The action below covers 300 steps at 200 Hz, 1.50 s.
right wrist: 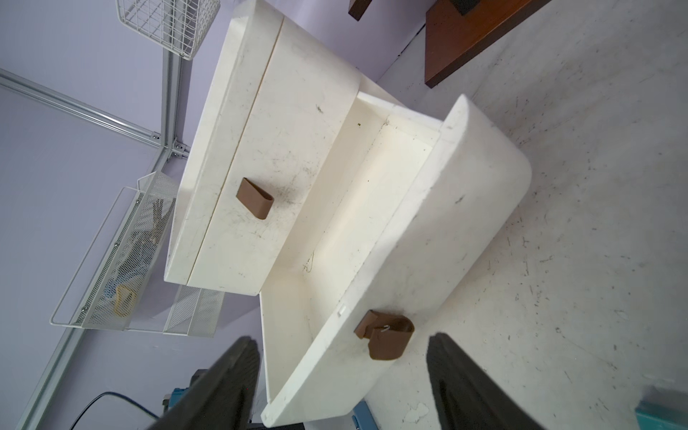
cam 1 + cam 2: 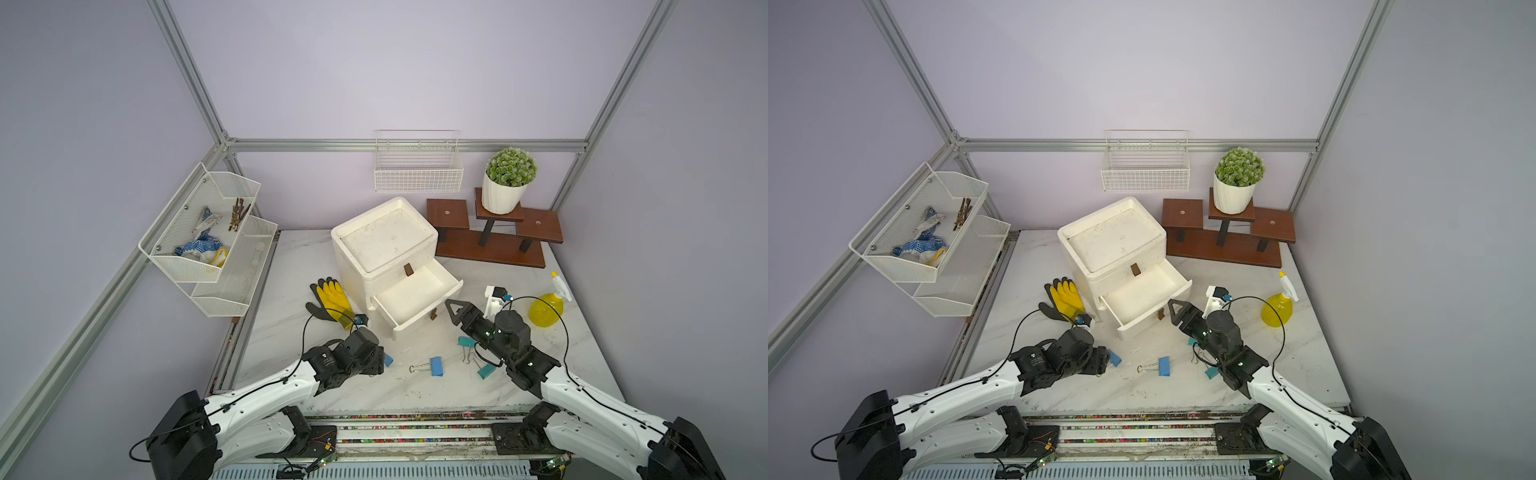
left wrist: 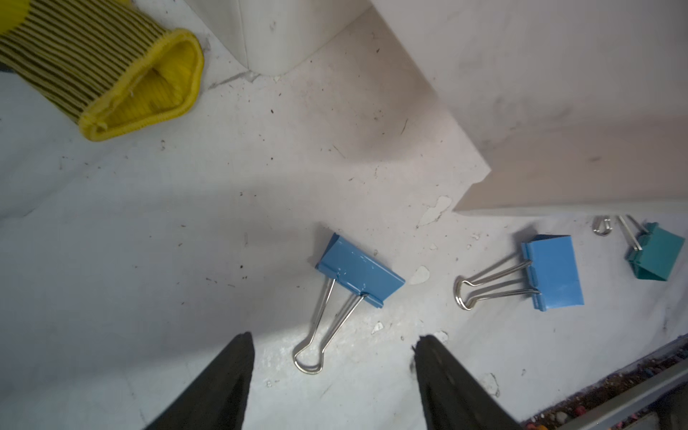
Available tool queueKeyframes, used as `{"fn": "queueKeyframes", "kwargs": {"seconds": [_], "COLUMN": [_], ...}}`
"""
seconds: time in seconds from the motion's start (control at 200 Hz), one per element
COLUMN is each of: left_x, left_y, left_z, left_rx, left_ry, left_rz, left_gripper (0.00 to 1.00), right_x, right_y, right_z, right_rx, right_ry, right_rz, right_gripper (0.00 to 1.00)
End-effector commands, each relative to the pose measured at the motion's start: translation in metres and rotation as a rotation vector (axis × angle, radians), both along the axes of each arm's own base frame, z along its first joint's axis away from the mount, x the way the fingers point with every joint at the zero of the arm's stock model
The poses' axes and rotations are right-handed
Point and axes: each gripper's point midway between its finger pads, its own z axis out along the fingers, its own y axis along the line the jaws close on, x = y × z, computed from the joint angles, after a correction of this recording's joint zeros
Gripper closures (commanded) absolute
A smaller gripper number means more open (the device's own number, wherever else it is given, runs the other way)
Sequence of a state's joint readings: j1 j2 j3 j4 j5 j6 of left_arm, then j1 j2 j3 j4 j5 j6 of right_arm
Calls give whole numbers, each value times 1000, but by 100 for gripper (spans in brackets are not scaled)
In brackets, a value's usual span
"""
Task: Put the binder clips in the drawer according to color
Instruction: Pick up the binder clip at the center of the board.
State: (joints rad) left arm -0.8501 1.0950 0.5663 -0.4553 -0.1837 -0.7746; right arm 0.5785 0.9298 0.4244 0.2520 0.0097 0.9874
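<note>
The white drawer chest (image 2: 386, 249) stands mid-table, and the drawer under the top one (image 2: 415, 297) is pulled out, its inside bare. My right gripper (image 1: 342, 340) is open just in front of that drawer's brown tab (image 1: 387, 335), not touching it; in both top views it (image 2: 454, 311) (image 2: 1177, 309) hovers at the drawer's right corner. My left gripper (image 3: 333, 340) is open low over the table, with the wire handle of a blue binder clip (image 3: 359, 275) lying between its fingers. A second blue clip (image 2: 435, 366) and two teal clips (image 2: 465, 341) (image 2: 484, 371) lie on the table.
A yellow-and-black glove (image 2: 330, 299) lies left of the chest. A yellow spray bottle (image 2: 546, 307) sits to the right. A wooden stand (image 2: 494, 245) with a potted plant (image 2: 505, 187) is at the back. Wire baskets (image 2: 208, 232) (image 2: 417, 174) hang on the walls.
</note>
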Motion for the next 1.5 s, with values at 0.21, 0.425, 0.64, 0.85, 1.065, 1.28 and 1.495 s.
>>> {"fn": "queueKeyframes", "kwargs": {"seconds": [0.21, 0.425, 0.64, 0.85, 1.065, 1.28, 1.495], "left_x": [17, 20, 6, -15, -16, 10, 4], "left_y": [-4, -29, -18, 1, 33, 20, -18], "left_z": [-11, -21, -41, -53, -23, 27, 40], "left_rx": [-62, -82, -6, 24, 27, -47, 19], "left_ry": [154, 299, 383, 442, 330, 205, 163], "left_rz": [317, 431, 524, 604, 678, 639, 120], "left_gripper": [29, 32, 41, 56, 47, 34, 33], "right_x": [-9, -14, -19, -18, -16, -18, -21], "right_y": [-4, -11, -19, -21, -17, -15, -12], "right_z": [0, 4, 4, 3, 3, 2, 6], "right_rx": [-29, -32, -16, -3, 18, 15, -12], "right_ry": [-4, -22, -30, -29, -31, -31, -51], "right_rz": [16, 4, -19, -30, -17, -2, 33], "right_gripper": [26, 26, 25, 25, 25, 25, 24]}}
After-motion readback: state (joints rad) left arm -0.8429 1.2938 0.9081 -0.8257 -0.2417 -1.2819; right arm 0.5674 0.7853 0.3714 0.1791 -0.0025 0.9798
